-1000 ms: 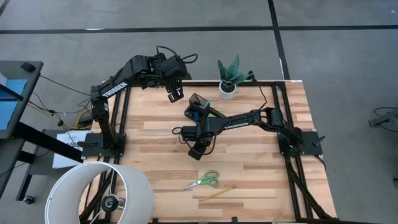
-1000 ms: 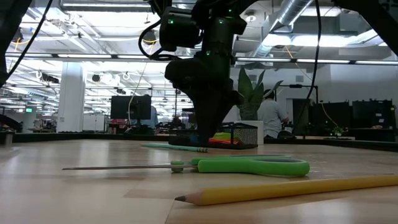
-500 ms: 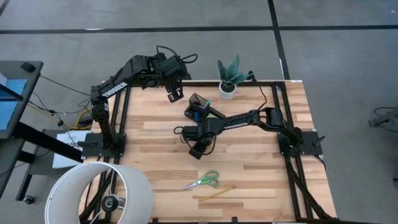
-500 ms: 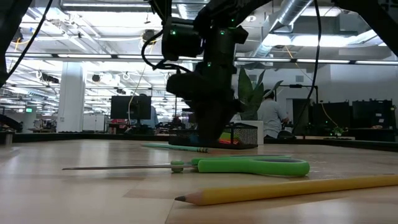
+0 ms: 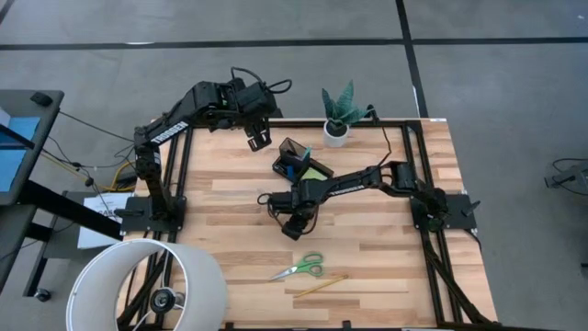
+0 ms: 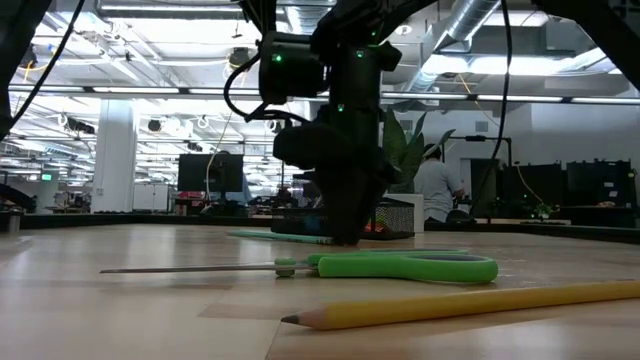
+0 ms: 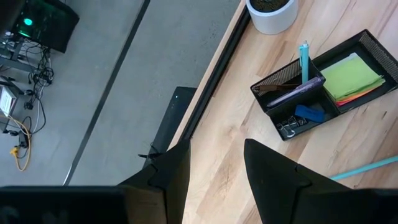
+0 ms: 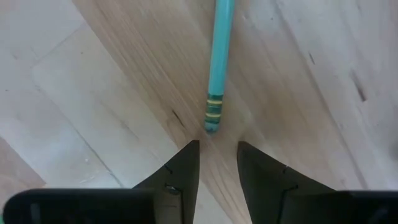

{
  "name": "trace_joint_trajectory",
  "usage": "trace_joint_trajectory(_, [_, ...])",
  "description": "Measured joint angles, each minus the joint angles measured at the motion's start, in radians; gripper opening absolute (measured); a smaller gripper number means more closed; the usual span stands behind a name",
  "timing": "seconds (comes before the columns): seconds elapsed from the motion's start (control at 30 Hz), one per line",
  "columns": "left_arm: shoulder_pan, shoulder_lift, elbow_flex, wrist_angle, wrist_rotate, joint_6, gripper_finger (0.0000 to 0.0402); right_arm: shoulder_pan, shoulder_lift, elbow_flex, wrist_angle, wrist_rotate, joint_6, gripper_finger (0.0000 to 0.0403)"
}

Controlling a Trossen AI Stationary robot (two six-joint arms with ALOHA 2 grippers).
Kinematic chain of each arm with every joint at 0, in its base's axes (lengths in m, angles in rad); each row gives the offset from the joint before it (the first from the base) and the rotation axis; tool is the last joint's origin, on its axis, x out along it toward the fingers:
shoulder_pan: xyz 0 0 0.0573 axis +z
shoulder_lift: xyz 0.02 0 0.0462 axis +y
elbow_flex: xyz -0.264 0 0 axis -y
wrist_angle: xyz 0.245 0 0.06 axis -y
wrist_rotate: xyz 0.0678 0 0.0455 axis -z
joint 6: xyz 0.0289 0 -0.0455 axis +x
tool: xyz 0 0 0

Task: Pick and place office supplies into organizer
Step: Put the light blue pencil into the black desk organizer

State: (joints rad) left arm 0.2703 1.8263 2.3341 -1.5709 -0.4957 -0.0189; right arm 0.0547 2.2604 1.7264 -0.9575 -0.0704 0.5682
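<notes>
We see the teal pen [image 8: 217, 62] lying flat on the table [image 5: 230, 211], its long axis running straight away from the right gripper [image 8: 217, 163], with the banded end [image 8: 212, 115] nearest the gripper's fingers [image 8: 180, 168]. That gripper sits low over the middle of the table with its jaws parted a little, holding nothing, the banded end just ahead of the gap between them. Beyond the pen stands the organizer [image 5: 299, 161], already holding a lime-green sticky-note pad [image 7: 356, 76], an upright teal pen [image 7: 304, 59] and a small blue eraser [image 7: 309, 113]. The potted plant [image 5: 340, 115] is near the table's far edge. The green-handled scissors [image 5: 301, 268] and yellow pencil [image 5: 317, 285] lie side by side toward the near edge, well apart from the pen. The left gripper [image 5: 257, 140] hovers near the far edge, jaws apart and empty
</notes>
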Motion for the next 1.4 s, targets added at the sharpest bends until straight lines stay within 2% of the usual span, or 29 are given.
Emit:
trace_joint_trajectory(0.37, [0.000, 0.000, 0.000, 0.000, 0.000, 0.000, 0.0144, -0.016, 0.001, -0.002, 0.021, 0.009, 0.002, 0.0101])
trace_joint_trajectory(0.8, [0.000, 0.000, 0.000, 0.000, 0.000, 0.001, 0.0144, -0.016, 0.003, -0.002, 0.058, 0.022, 0.001, 0.0079])
trace_joint_trajectory(1.07, [0.000, 0.000, 0.000, 0.000, 0.047, 0.015, 0.0144, -0.016, 0.003, -0.002, 0.058, 0.027, 0.000, 0.0054])
trace_joint_trajectory(1.27, [0.003, 0.000, 0.000, 0.000, 0.039, 0.055, 0.0144, -0.017, 0.010, -0.001, 0.069, 0.032, -0.009, 0.0011])
trace_joint_trajectory(1.4, [0.003, 0.000, 0.000, 0.000, 0.042, 0.054, 0.0144, -0.018, 0.028, 0.002, 0.094, 0.015, -0.023, 0.0008])
